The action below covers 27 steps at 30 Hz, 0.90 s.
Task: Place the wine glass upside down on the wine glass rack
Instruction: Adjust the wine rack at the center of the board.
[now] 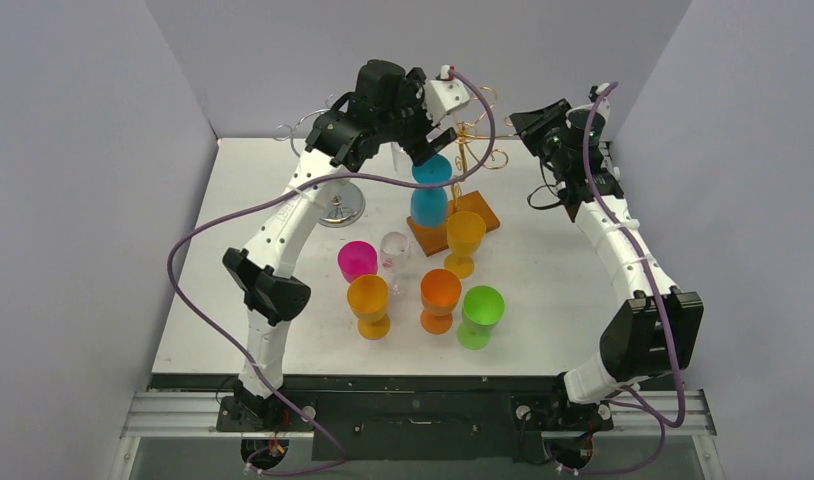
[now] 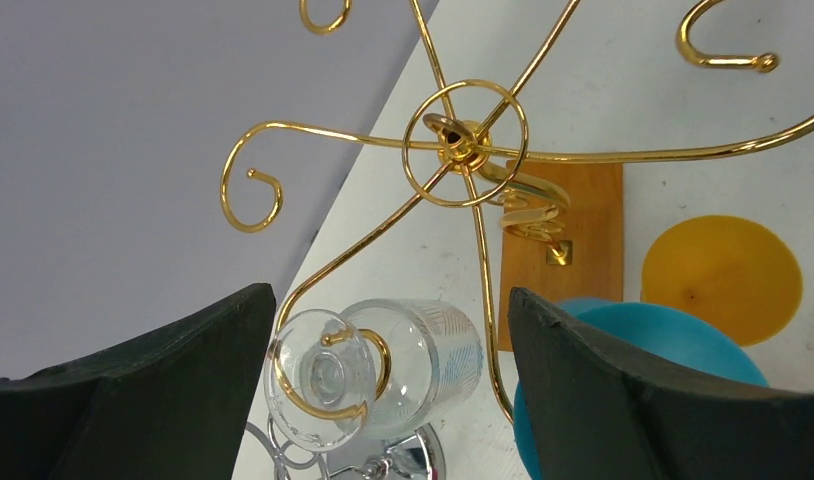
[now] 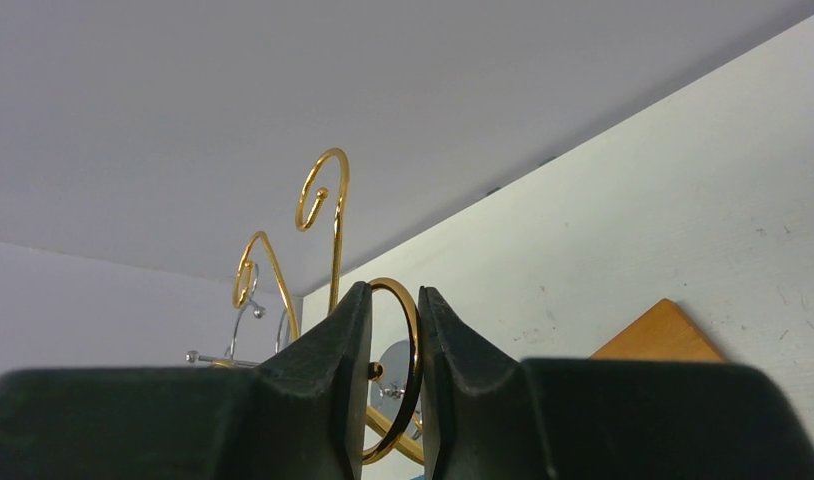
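**Q:** Status of the table [image 1: 543, 300] and rack [image 2: 458, 145]?

**A:** The gold rack stands at 12 o'clock on the table. Other glasses [image 1: 440, 295] stand on the table at 6 o'clock of the rack.

**Q:** Where is the wine glass [image 2: 383, 370]?

**A:** In the left wrist view it hangs at 7 o'clock of the rack's hub. Its foot sits in a gold hook and its bowl points down.

**Q:** Jaw states?

**A:** The left gripper [image 2: 390, 310] is above the rack, jaws spread wide and holding nothing. The right gripper [image 3: 394, 292] is pinched onto a gold loop [image 3: 403, 292] of the rack, apparently steadying it.

**Q:** Remaining work?

**A:** The hanging step appears complete. Judged remaining: lift the left arm clear, free the loop, and confirm the glass stays seated.
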Available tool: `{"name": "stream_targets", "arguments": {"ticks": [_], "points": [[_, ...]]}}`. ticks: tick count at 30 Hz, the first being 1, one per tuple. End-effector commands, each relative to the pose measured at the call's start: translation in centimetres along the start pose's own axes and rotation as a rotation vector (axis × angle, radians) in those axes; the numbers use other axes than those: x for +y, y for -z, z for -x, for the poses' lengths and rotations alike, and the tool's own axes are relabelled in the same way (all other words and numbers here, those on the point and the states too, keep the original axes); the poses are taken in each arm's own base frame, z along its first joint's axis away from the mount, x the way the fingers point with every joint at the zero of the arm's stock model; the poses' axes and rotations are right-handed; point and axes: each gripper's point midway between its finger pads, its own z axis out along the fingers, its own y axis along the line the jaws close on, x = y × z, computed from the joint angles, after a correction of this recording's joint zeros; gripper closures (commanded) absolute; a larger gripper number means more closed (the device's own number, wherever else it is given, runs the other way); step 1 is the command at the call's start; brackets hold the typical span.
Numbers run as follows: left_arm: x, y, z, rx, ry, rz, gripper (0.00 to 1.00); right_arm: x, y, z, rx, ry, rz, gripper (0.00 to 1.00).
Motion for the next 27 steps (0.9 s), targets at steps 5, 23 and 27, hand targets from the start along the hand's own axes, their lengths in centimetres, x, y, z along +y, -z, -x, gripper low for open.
{"name": "stream_targets", "arguments": {"ticks": [5,23,27], "points": [[2.3,-0.1,1.0,-0.019,-0.073,0.091,0.16,-0.9,1.1,0.5,-0.051,0.095,-0.025,1.0],[4.8,1.0,6.7,-0.252,-0.012,0.179,0.15,-0.8,1.2,-0.3,-0.045,0.088,-0.016,1.0],[2.9,2.2,8.8,-0.332,0.051,0.087,0.15,-1.0,1.1,-0.4,-0.043,0.086,-0.024,1.0]]}}
